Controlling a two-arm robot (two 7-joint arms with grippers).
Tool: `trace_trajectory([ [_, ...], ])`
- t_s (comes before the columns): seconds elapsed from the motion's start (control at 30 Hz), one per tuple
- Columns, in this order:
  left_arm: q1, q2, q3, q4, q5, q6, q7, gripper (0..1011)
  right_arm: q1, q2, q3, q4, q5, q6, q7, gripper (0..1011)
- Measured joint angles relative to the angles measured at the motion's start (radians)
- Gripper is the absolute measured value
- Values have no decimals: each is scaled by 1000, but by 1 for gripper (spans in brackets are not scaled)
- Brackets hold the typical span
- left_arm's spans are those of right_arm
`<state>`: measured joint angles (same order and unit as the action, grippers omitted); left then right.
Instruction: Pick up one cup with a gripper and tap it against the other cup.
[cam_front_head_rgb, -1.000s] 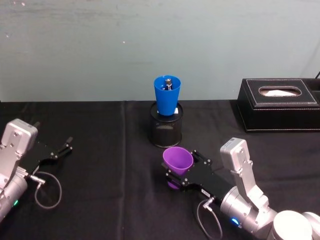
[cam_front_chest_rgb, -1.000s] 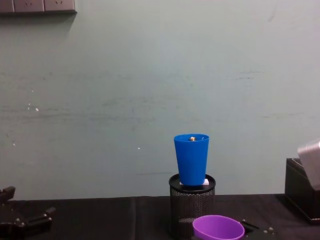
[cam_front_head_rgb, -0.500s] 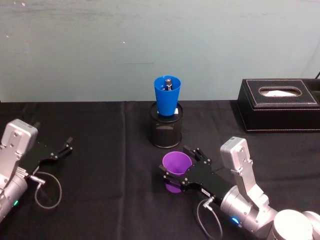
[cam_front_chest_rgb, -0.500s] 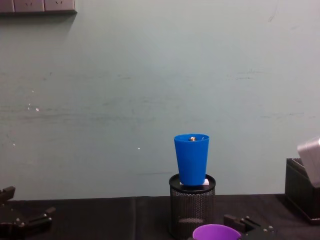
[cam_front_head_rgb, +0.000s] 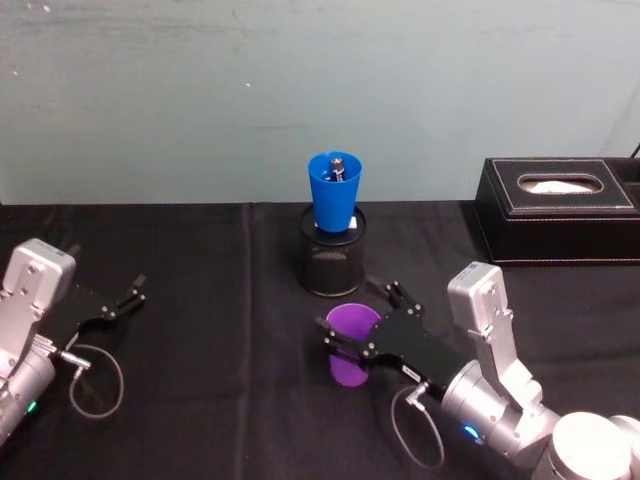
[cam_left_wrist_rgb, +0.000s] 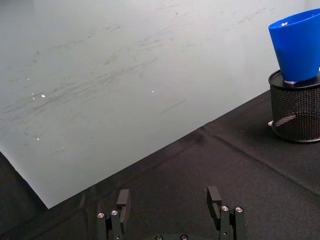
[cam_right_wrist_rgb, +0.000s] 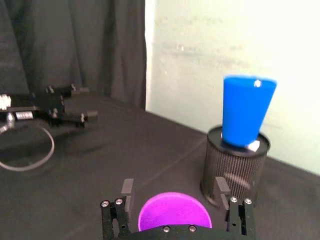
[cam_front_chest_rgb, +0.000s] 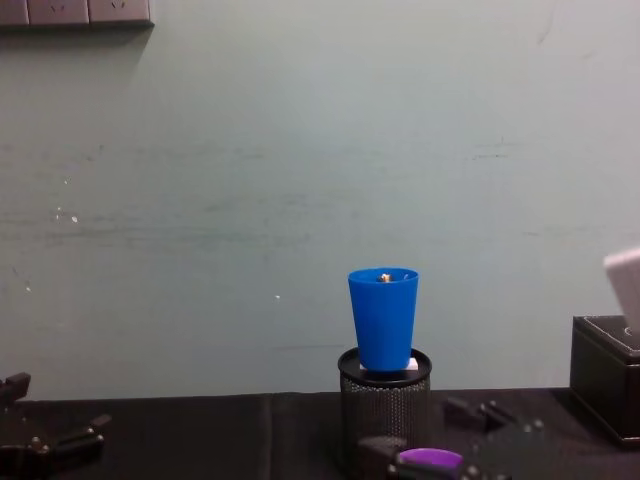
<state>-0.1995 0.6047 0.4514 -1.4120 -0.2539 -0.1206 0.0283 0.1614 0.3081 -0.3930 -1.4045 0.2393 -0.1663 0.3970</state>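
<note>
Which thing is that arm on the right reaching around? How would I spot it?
Start at the black mesh holder in the middle of the black table, with a blue cup standing on it. Just in front stands the purple cup, between the open right gripper's fingers. It is the purple one, down on the cloth.

Robot test/lab bench setup. Evidence: table w/ black cloth (cam_front_head_rgb: 220, 300) against bare pale-green wall (cam_front_head_rgb: 200, 90); wall outlets (cam_front_chest_rgb: 75, 11) at top of chest view; office-type props: black mesh holder (cam_front_head_rgb: 333, 262), black tissue box (cam_front_head_rgb: 557, 208).
</note>
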Motion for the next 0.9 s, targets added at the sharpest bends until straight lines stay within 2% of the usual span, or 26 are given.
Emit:
trace_trajectory([
  [0.13, 0, 0, 0, 0, 0, 0, 0, 1000, -9, -1, 15, -43, 7, 1, 2, 1003],
  [0.23, 0, 0, 0, 0, 0, 0, 0, 1000, -24, -6, 36, -78, 5, 9, -30, 1003],
  [0.33, 0, 0, 0, 0, 0, 0, 0, 1000, -51, -21, 73, -111, -15, 25, -103, 1003],
  [0.37, 0, 0, 0, 0, 0, 0, 0, 1000, -66, -31, 94, -125, -32, 33, -152, 1002],
  [0.4, 0, 0, 0, 0, 0, 0, 0, 1000, -66, -31, 94, -125, -32, 33, -152, 1003],
  [0.43, 0, 0, 0, 0, 0, 0, 0, 1000, -81, -43, 117, -136, -45, 42, -199, 1003],
  [0.63, 0, 0, 0, 0, 0, 0, 0, 1000, -122, -96, 192, -138, -91, 72, -354, 1003],
  [0.7, 0, 0, 0, 0, 0, 0, 0, 1000, -129, -112, 210, -127, -105, 76, -390, 1002],
  [0.9, 0, 0, 0, 0, 0, 0, 0, 1000, -148, -142, 253, -102, -101, 74, -423, 1002],
])
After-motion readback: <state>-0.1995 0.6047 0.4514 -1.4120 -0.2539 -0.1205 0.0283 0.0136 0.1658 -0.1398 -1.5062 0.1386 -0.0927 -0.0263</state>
